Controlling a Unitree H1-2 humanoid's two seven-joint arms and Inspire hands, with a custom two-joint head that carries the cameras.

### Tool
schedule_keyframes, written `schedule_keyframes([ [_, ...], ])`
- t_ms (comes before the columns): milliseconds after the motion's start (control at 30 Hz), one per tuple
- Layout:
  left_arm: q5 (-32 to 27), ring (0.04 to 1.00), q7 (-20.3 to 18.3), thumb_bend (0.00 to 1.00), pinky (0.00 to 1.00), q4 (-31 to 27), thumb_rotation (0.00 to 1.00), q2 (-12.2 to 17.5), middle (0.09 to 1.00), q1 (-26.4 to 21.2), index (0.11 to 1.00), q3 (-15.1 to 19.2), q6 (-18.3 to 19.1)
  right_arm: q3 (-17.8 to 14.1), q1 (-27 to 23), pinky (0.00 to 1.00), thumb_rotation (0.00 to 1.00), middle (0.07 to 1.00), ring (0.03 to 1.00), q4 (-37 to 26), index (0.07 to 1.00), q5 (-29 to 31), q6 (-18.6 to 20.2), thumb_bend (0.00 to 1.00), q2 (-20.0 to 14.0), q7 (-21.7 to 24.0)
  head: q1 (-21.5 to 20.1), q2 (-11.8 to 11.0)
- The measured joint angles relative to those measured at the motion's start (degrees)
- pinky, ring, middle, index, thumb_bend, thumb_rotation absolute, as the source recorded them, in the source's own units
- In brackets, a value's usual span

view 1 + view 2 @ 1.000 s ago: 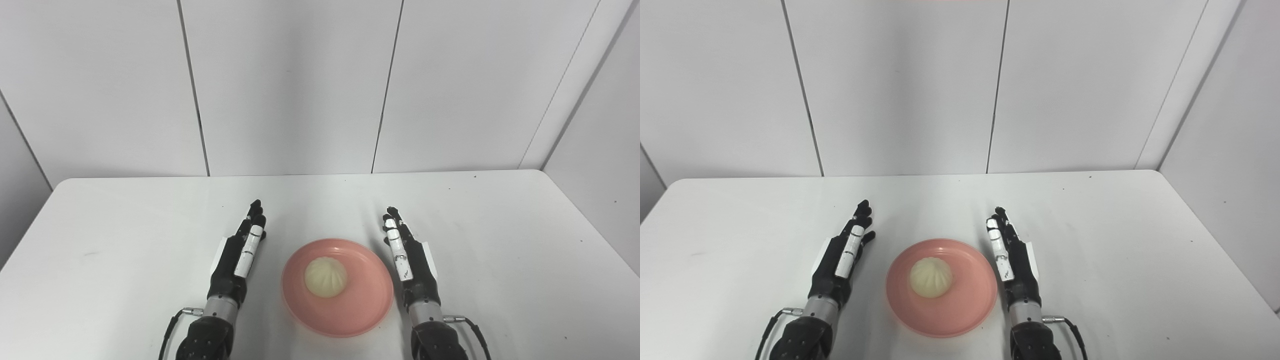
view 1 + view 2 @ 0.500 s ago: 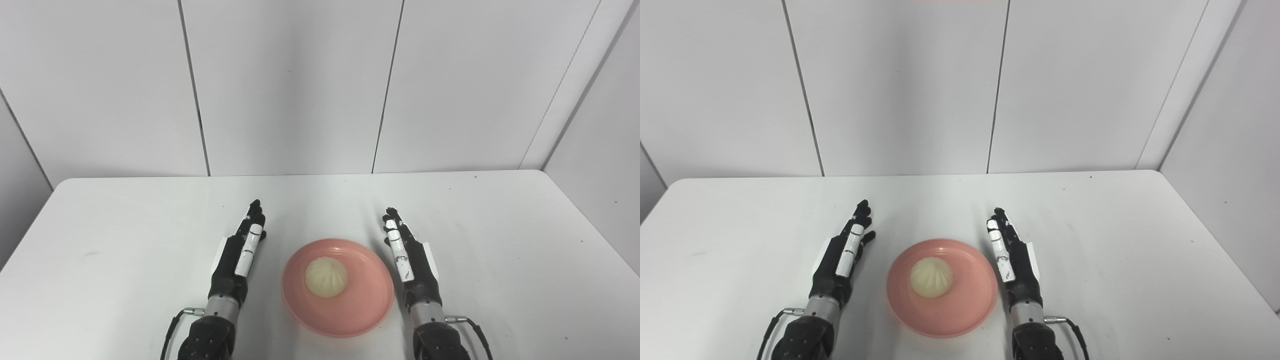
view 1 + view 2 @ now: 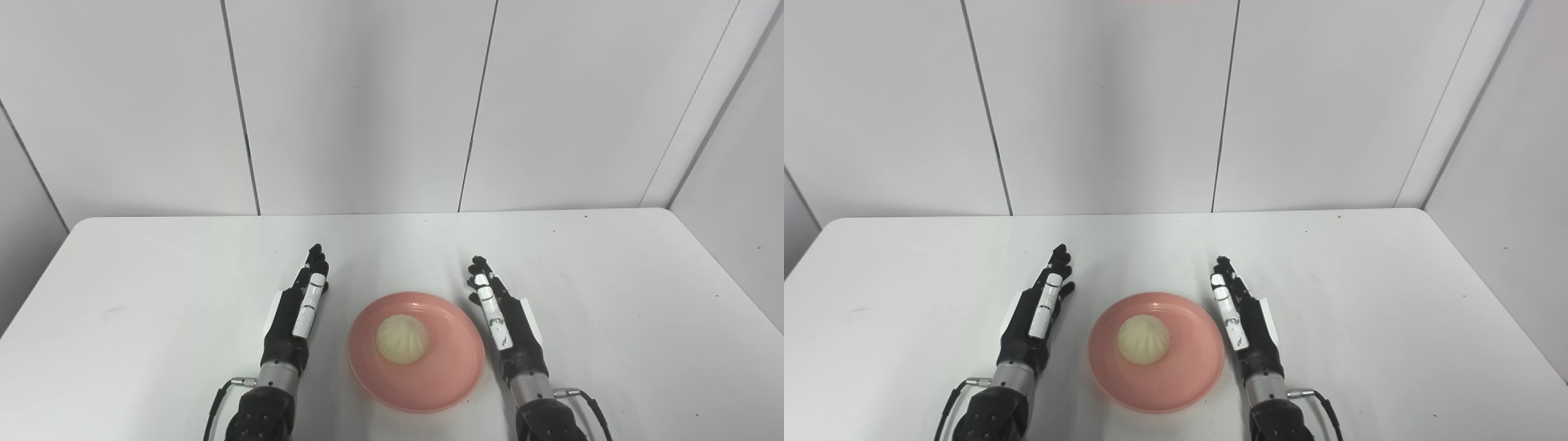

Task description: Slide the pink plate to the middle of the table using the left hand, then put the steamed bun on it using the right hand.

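Observation:
A pink plate (image 3: 447, 380) lies on the white table near its front middle. A pale steamed bun (image 3: 402, 339) rests on the plate, a little left of its centre. My left hand (image 3: 296, 313) stands edge-on just left of the plate, fingers straight and pointing away, holding nothing and apart from the rim. On the plate's right side my right hand (image 3: 505, 320) stands the same way, open, with its wrist close beside the rim. The right eye view repeats this: plate (image 3: 1188, 380), bun (image 3: 1143, 339), left hand (image 3: 1036, 315), right hand (image 3: 1244, 321).
The white table (image 3: 153, 294) spreads wide on both sides and ends at a grey panelled wall (image 3: 367, 104) at the back. Cables trail from both wrists at the bottom edge.
The whole picture has shifted a few pixels to the right, so the camera moved. Both hands, the plate and the bun keep their places relative to each other.

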Motion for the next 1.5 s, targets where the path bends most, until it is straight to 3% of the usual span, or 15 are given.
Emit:
schedule_keyframes([
  [67,0.0,0.984,0.6,0.6,1.0,0.0,0.93,-0.4,0.971,0.2,0.928,0.1,-0.3,0.0,0.4,0.9,1.0,0.94,0.929,0.1,0.929,1.6,-1.0,0.75,-0.5,1.4,2.9,-0.7],
  [300,0.7,0.98,2.4,0.61,1.0,0.6,0.94,-1.3,0.971,0.7,0.942,0.1,-2.4,-0.3,0.5,0.9,1.0,0.912,0.9,1.8,0.912,3.5,-3.9,0.73,-0.8,2.6,7.2,-2.8],
  [567,1.5,0.976,4.1,0.63,0.98,1.2,0.95,-1.6,0.967,0.9,0.941,-0.1,-4.9,-1.6,-0.3,0.92,1.0,0.912,0.905,3.4,0.916,6.0,-7.9,0.74,-0.6,2.8,9.7,-4.5],
  [833,0.5,0.96,4.7,0.6,0.93,0.7,0.93,-1.7,0.948,1.5,0.928,0.5,-6.8,-1.8,-0.9,0.9,1.0,0.905,0.9,4.4,0.903,7.1,-9.6,0.74,-0.5,3.3,8.9,-5.3],
  [1033,0.5,0.928,4.8,0.58,0.89,-0.6,0.92,-1.7,0.914,2.6,0.918,0.7,-7.6,-2.4,-1.4,0.94,1.0,0.921,0.913,5.1,0.904,5.8,-10.2,0.74,0.5,1.8,7.2,-5.8],
  [1267,-1.2,0.939,4.6,0.57,0.96,-2.4,0.91,-1.7,0.913,3.9,0.934,1.6,-8.6,-2.9,-1.8,0.91,1.0,0.92,0.887,5.5,0.915,5.5,-10.7,0.71,1.4,0.8,4.7,-6.0],
  [1367,-2.8,0.943,4.1,0.61,0.99,-4.1,0.91,-1.7,0.927,4.9,0.938,2.2,-8.3,-2.9,-1.9,0.91,1.0,0.915,0.886,5.4,0.907,5.6,-10.7,0.72,2.1,0.7,4.2,-6.0],
  [1500,-4.6,0.942,3.1,0.63,0.98,-8.2,0.93,-1.5,0.931,7.6,0.94,2.5,-5.2,-2.9,-0.8,0.91,1.0,0.912,0.891,3.6,0.905,6.0,-10.4,0.75,3.4,0.6,3.6,-5.9],
])
